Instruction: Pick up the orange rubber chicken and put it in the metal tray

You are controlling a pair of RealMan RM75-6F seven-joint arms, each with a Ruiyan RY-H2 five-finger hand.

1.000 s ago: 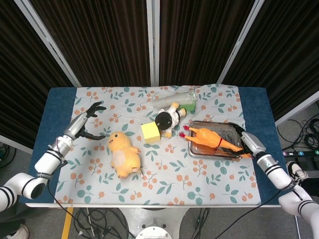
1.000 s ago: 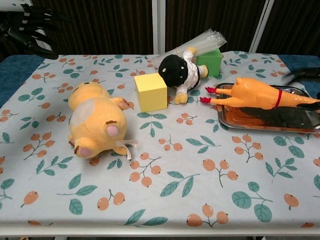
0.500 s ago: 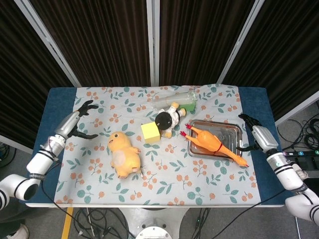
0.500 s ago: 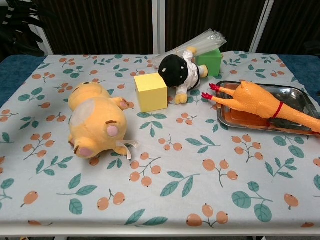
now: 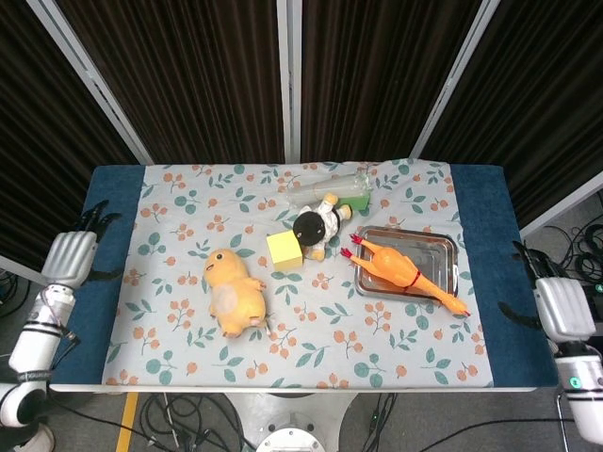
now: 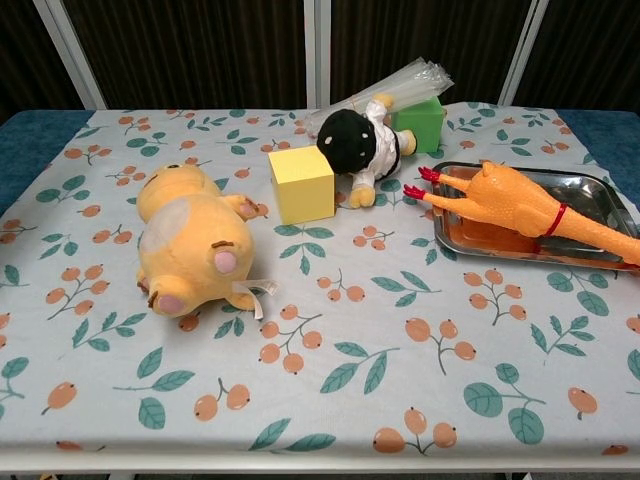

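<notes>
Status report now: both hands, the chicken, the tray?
Left hand and right hand at table edges, holding nothing. Orange rubber chicken lies in metal tray, tail end over rim. Nothing in the way.

Glossy metal tray (image 6: 590,190) at right holds a smooth rubber chicken (image 6: 515,203); a matt printed cloth (image 6: 350,340) lies under a fuzzy plush toy (image 6: 190,240) at left.

No text, label, brand, number or sign can be read in either view
</notes>
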